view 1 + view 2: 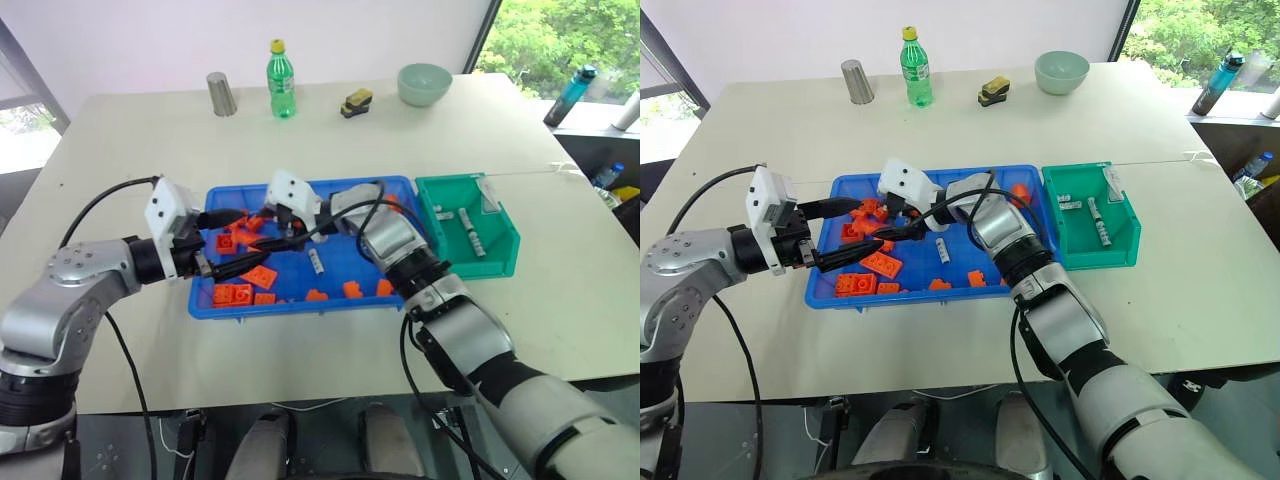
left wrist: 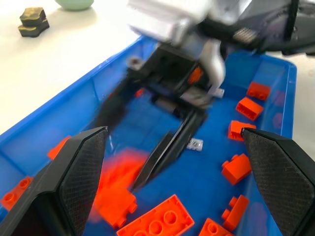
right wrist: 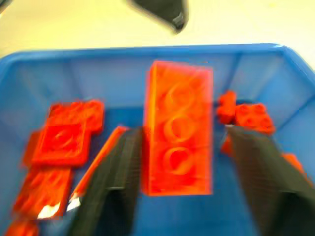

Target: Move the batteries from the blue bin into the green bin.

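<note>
Metal battery (image 1: 316,262) in the blue bin (image 1: 300,305) looks smooth, rigid, prone to rolling; pinch mid-body. Both grippers, left (image 1: 232,243) and right (image 1: 262,240), gape empty near left bricks (image 1: 240,295).

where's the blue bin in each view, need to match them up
left eye view: the blue bin sits at the centre of the picture, on the table.
right eye view: centre, slightly left of the middle.
left wrist view: seen close up, its wall running diagonally from lower left to upper right.
right wrist view: its far wall crosses the upper part.
Shared landmark: the orange bricks lying in it.
</note>
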